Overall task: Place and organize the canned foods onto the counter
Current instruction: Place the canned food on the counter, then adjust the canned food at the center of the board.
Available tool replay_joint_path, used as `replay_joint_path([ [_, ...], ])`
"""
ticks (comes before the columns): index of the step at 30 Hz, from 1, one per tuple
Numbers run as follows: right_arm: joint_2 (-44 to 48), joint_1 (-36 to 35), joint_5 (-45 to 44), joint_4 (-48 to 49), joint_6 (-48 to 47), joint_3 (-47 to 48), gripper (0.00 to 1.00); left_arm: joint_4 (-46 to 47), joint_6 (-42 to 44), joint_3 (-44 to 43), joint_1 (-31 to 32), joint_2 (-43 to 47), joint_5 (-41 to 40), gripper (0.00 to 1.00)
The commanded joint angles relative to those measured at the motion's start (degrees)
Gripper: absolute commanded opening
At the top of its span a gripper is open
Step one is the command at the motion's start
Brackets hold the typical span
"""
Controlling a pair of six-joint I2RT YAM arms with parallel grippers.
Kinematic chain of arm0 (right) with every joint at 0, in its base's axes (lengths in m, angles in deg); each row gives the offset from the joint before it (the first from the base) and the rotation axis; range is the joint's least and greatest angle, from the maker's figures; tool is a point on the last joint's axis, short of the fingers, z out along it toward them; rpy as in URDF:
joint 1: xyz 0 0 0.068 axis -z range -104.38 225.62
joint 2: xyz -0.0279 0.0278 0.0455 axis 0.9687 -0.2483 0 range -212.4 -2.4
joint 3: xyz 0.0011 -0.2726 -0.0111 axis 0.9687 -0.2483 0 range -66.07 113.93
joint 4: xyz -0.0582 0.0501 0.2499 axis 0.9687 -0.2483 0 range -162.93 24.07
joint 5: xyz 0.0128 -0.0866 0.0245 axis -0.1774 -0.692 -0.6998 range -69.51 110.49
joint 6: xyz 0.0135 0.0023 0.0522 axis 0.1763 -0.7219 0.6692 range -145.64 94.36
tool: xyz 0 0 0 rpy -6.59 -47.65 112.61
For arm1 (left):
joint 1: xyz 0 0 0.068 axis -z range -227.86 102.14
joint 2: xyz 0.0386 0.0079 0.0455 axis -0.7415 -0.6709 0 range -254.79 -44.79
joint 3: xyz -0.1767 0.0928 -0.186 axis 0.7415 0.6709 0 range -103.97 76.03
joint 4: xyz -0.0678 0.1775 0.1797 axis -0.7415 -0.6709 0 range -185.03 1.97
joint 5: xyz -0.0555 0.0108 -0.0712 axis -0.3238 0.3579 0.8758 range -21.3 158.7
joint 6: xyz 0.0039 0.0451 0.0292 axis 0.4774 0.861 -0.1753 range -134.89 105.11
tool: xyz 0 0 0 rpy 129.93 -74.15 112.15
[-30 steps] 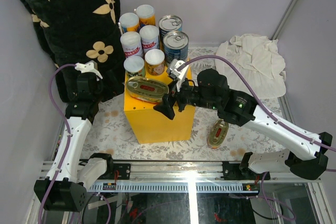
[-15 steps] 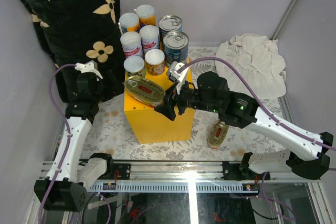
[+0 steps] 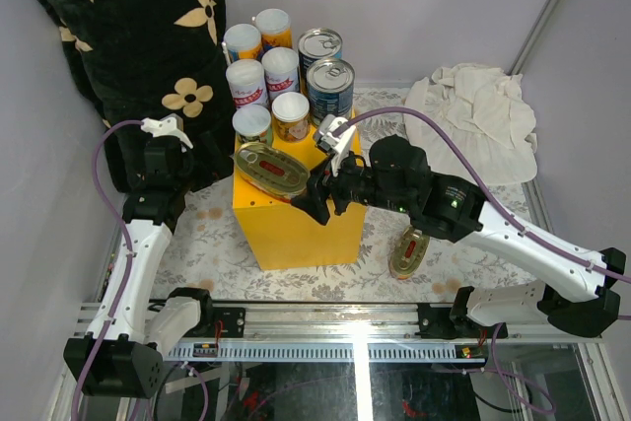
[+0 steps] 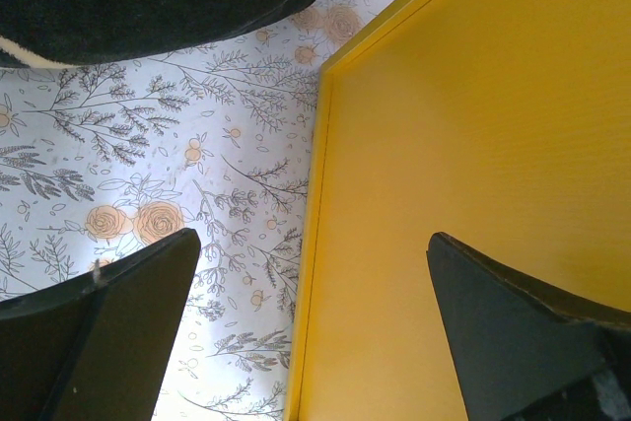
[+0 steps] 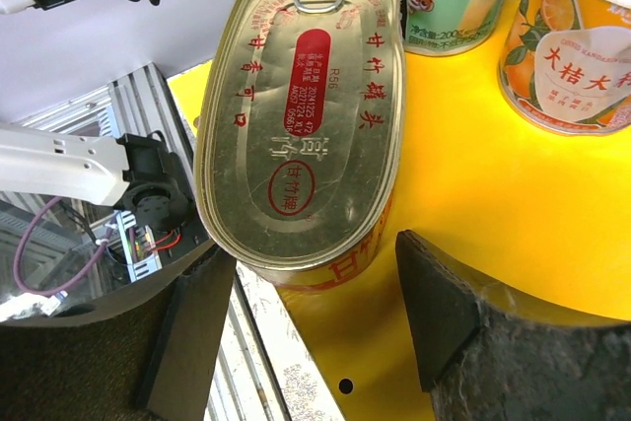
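The counter (image 3: 296, 234) is a yellow box in the middle of the table. Several slim white-lidded cans (image 3: 264, 81) and two blue silver-topped cans (image 3: 329, 81) stand along its back. An oval gold tin (image 3: 273, 167) lies flat at the front left, overhanging the edge. My right gripper (image 5: 315, 248) is shut on the near end of this tin (image 5: 301, 115), one finger on each side. A second oval tin (image 3: 407, 250) leans on the tablecloth under the right arm. My left gripper (image 4: 315, 253) hangs wide open beside the counter's left wall (image 4: 473, 145), holding nothing.
A black flower-patterned pillow (image 3: 128, 27) stands at the back left, close behind the left arm (image 3: 158, 170). A crumpled white cloth (image 3: 483, 115) lies at the back right. The metal rail (image 3: 345, 322) with both arm bases runs along the near edge.
My right gripper has stayed at the oval tin on the counter, and its jaws have narrowed around the tin's end. The left arm has not moved.
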Motion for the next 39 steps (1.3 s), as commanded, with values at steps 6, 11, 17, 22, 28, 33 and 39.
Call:
replay_joint_path([
  [6,1.9,-0.5,-2.4,-0.4,-0.3,2.8,0.85,1.5,0.9,0.3,-0.5,0.8,0.7,1.00],
  [11,4.1,-0.5,-0.9,-3.2,-1.7,4.7,1.00,1.5,1.0,0.2,-0.5,0.8,0.7,1.00],
  [17,14.9,-0.5,-5.8,-4.1,-2.7,1.6,0.99,1.5,1.1,0.3,-0.4,1.0,0.4,1.00],
  [22,29.4,-0.5,-22.8,-1.0,3.9,-8.4,1.00,1.5,1.1,0.2,-0.5,1.0,0.6,1.00],
  [28,34.9,-0.5,-47.3,-14.9,21.4,-15.9,1.00,1.5,1.0,0.0,-0.5,0.8,0.7,1.00],
  [33,34.4,-0.5,-54.1,-23.5,36.3,-20.7,0.99,1.5,1.0,0.1,-0.5,0.9,0.5,1.00],
  [39,32.3,0.0,-53.8,-29.6,46.3,-24.0,1.00,1.5,0.9,0.3,-0.5,1.2,0.8,1.00],
])
